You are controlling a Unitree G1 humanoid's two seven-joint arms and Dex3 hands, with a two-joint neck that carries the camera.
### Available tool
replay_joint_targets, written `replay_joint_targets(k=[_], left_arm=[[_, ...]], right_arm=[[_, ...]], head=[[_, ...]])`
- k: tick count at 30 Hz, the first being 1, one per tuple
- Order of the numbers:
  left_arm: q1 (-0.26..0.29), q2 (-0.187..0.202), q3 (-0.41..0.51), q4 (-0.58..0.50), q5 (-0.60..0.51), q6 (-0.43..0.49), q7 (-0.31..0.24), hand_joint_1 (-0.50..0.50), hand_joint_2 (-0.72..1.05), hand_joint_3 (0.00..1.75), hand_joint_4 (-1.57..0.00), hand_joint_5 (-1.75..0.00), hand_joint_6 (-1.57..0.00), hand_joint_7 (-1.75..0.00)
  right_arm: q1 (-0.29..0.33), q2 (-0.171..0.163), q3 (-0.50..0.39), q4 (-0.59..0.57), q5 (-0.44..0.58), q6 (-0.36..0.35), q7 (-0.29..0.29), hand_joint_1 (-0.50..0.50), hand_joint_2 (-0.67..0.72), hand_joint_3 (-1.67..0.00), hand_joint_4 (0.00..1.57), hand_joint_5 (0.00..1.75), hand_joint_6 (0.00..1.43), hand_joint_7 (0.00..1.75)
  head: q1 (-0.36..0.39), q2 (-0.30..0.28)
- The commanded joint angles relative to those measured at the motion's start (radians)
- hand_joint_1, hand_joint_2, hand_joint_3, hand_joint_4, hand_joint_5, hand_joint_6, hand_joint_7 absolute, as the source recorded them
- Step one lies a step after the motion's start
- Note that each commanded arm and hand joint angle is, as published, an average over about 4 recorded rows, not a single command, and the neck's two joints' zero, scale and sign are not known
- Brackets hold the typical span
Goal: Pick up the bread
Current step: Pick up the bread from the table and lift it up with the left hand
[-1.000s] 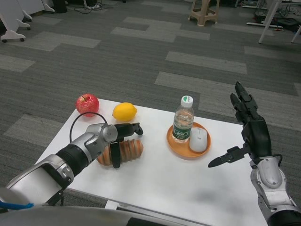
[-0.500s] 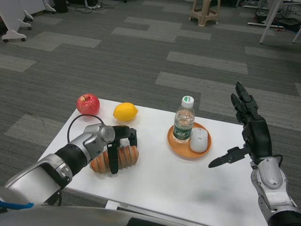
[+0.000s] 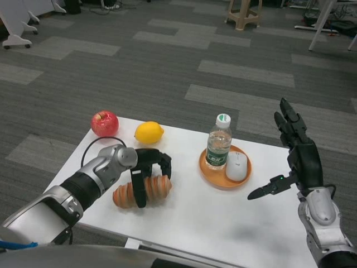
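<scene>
Two hands are over the white table (image 3: 184,215). The left hand (image 3: 146,167) has its fingers curled around the ridged bread roll (image 3: 142,191), which lies at the near left. It seems the grasp step; next needs a firm lift. The right hand (image 3: 298,156) waits spread, holding nothing. Beyond lies grey carpet (image 3: 167,67).

Green label on the water bottle (image 3: 217,146), white marks on it too small to read, no other writing to make out
</scene>
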Motion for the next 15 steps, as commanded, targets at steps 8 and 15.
replay_joint_targets(k=[8, 15], left_arm=[[0.077, -0.002, 0.13, -0.106, -0.386, -0.123, 0.031, 0.5, 0.34, 0.04, -0.52, -1.75, -0.65, -1.68], [0.113, -0.005, 0.135, -0.094, -0.802, -0.317, 0.044, 0.5, 0.34, 0.09, -0.59, -1.75, -0.7, -1.68]], right_arm=[[0.008, 0.001, -0.012, -0.008, 0.009, -0.001, 0.001, -0.08, 0.17, 0.0, 0.0, 0.0, 0.0, 0.0], [0.008, 0.001, -0.013, -0.008, 0.009, -0.001, 0.001, -0.08, 0.15, 0.0, 0.0, 0.0, 0.0, 0.0]], head=[[0.007, 0.016], [0.011, 0.027]])
